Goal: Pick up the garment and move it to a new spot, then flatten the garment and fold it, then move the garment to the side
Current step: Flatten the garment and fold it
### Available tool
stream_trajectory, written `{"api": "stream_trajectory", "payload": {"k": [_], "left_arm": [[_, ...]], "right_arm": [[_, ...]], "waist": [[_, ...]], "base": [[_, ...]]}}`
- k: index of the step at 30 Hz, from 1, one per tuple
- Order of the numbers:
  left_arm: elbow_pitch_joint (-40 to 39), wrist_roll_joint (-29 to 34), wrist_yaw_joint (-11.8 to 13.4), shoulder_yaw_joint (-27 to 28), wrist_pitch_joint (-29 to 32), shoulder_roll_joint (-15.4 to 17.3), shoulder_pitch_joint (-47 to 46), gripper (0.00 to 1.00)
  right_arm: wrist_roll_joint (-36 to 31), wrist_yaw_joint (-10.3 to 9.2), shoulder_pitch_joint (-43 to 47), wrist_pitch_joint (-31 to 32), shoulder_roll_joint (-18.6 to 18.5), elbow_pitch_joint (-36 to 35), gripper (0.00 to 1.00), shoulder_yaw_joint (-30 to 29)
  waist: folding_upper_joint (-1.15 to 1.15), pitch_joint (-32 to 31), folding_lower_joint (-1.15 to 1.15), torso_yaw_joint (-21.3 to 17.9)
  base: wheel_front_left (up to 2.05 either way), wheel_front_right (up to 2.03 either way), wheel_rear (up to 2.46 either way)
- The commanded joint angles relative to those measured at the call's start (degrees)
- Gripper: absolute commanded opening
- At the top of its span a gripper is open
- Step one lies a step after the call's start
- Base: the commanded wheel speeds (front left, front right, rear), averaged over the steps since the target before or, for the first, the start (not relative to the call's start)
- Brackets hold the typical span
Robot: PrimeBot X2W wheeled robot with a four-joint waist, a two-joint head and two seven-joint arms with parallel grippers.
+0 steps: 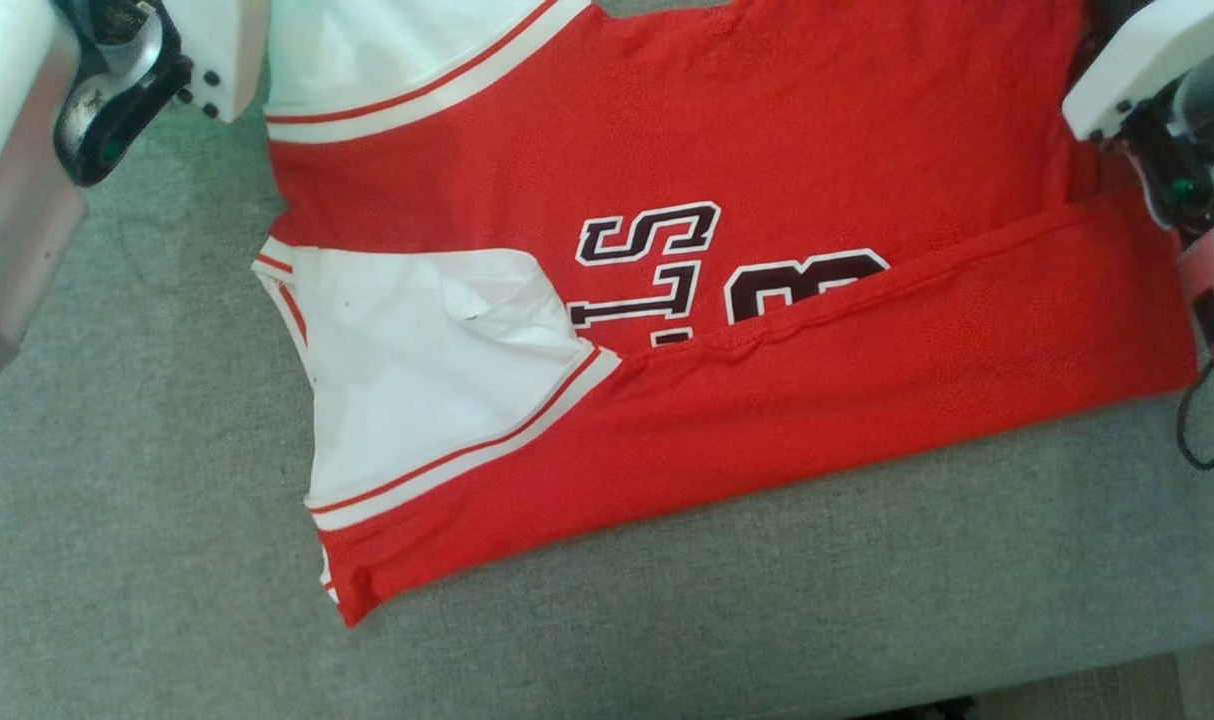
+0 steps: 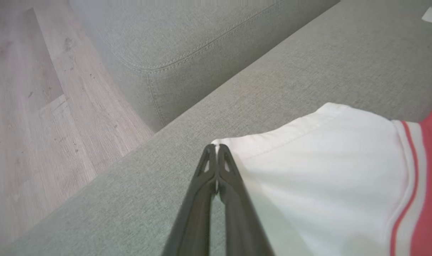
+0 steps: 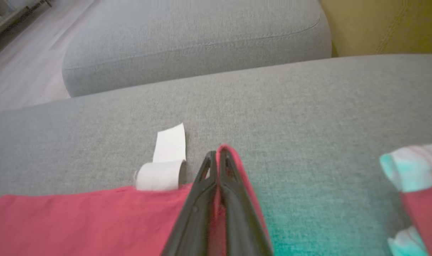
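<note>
The garment (image 1: 767,200) is a red jersey with white sleeves and dark lettering. It lies spread on the grey sofa seat (image 1: 117,500), with its near edge folded over the print. In the left wrist view my left gripper (image 2: 216,149) is shut on the corner of a white sleeve (image 2: 326,170). In the right wrist view my right gripper (image 3: 217,156) is shut on a red corner of the garment (image 3: 77,220), and red cloth shows between its fingers. Both wrists sit at the head view's top corners.
The garment's curled white label sticks out from its red edge just left of my right fingers. Another red and white cloth (image 3: 415,185) lies at the right. A grey cushion (image 3: 194,39) and a yellow one (image 3: 379,25) stand behind. Wood floor (image 2: 31,106) lies beyond the seat's edge.
</note>
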Motion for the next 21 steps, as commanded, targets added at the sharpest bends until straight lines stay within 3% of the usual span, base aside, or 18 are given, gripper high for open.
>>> {"api": "stream_trajectory", "payload": {"k": [1,11,21], "left_arm": [[-0.5,0.5,0.1,1.9,-2.3,2.6,-4.1,0.0],[0.6,3.2,0.4,3.2,-16.7,2.3,-5.8,0.0],[-6.6,-0.4,0.1,1.1,-22.8,5.1,1.8,0.0]], "right_arm": [[1.7,-0.05,-1.4,-1.2,-0.7,-1.2,0.0,0.3],[11.6,-0.05,0.5,-1.8,-6.0,-6.3,0.0,0.1],[18.5,-0.05,10.5,-2.1,-14.5,-14.9,0.0,1.3]], "waist": [[0.0,-0.5,0.0,0.1],[0.0,-3.2,0.0,2.4],[0.0,-6.4,0.0,6.5]], "base": [[0.0,0.0,0.0],[0.0,0.0,0.0],[0.0,0.0,0.0]]}}
